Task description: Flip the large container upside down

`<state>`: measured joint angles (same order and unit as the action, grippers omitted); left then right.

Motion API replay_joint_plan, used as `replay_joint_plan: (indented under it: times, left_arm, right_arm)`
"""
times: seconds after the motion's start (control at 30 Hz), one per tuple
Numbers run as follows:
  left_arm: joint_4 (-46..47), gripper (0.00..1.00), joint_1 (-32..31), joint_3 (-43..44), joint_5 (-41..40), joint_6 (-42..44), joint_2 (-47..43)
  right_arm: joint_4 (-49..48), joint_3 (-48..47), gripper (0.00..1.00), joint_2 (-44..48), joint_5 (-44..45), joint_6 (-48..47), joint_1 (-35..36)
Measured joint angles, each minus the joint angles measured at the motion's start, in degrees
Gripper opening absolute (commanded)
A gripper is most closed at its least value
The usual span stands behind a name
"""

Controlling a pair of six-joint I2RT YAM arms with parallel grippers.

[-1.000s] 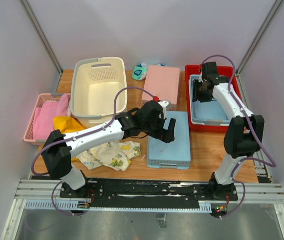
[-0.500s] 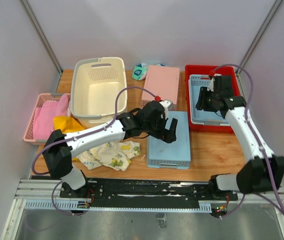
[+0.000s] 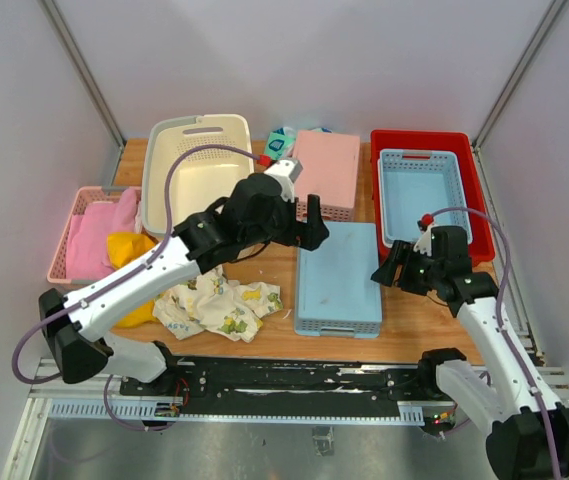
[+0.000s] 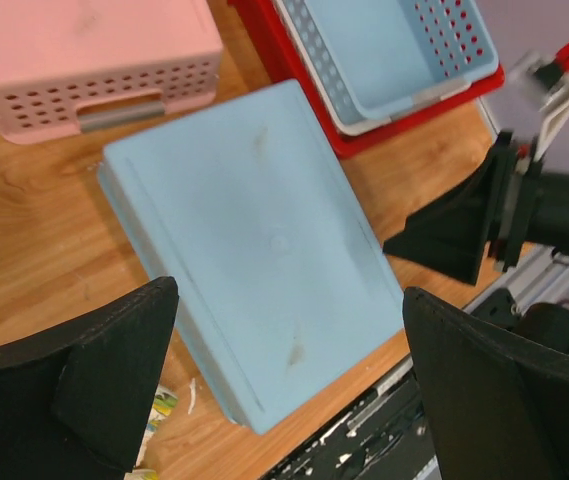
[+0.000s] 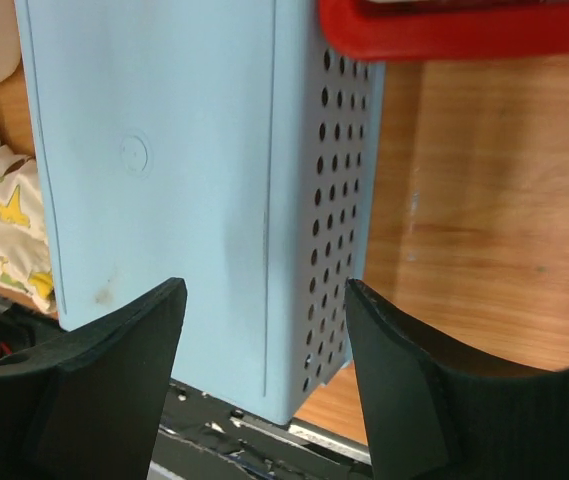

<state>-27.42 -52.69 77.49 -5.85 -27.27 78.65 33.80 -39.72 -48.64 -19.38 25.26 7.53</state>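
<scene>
The large container (image 3: pixel 199 165) is a deep cream tub standing upright, opening up, at the back left of the table; its perforated patch and a handle slot face up at the far end. My left gripper (image 3: pixel 314 225) is open and empty, just right of the tub's near right corner, above the far end of an upturned blue basket (image 3: pixel 337 278). In the left wrist view the left gripper (image 4: pixel 289 300) hangs over that basket (image 4: pixel 254 250). My right gripper (image 3: pixel 389 270) is open and empty at the basket's right side; it also shows in the right wrist view (image 5: pixel 264 300).
An upturned pink basket (image 3: pixel 326 170) stands behind the blue one. A red tray (image 3: pixel 479 200) at the right holds an upright blue basket (image 3: pixel 419 195). A pink lattice basket (image 3: pixel 89 235) with cloths sits at the left. A patterned cloth (image 3: pixel 219 305) lies in front of the tub.
My left gripper has lifted and moved back and left, nearer the tub. My right arm has drawn out of the blue basket in the red tray and come forward to the upturned blue basket's right side.
</scene>
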Motion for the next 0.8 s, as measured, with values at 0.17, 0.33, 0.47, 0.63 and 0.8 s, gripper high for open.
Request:
replay_joint_plan:
  times: [0.17,0.33,0.47,0.63,0.8]
  left_arm:
    - [-0.1,0.99,1.1,0.0,-3.2,-0.2,-4.4]
    - [0.1,0.99,1.1,-0.2,-4.2,-0.7,-5.4]
    - [0.5,0.99,1.1,-1.4,-4.1,-1.1,-5.6]
    - [0.7,0.99,1.1,-1.8,-3.6,-1.0,-5.6]
    - [0.8,0.99,1.1,-1.8,-3.5,-0.2,-5.6]
  right_arm:
    - [-6.5,5.7,0.69,-3.2,-3.4,5.3,5.1]
    - [-15.0,5.2,0.69,-13.8,-3.9,10.0,17.6]
    - [-18.5,1.0,0.70,-20.8,-3.9,12.1,25.8]
    - [-15.2,-5.1,0.75,-21.1,0.5,10.4,27.7]
    - [-7.3,-11.6,0.78,-15.7,8.0,3.9,24.3]
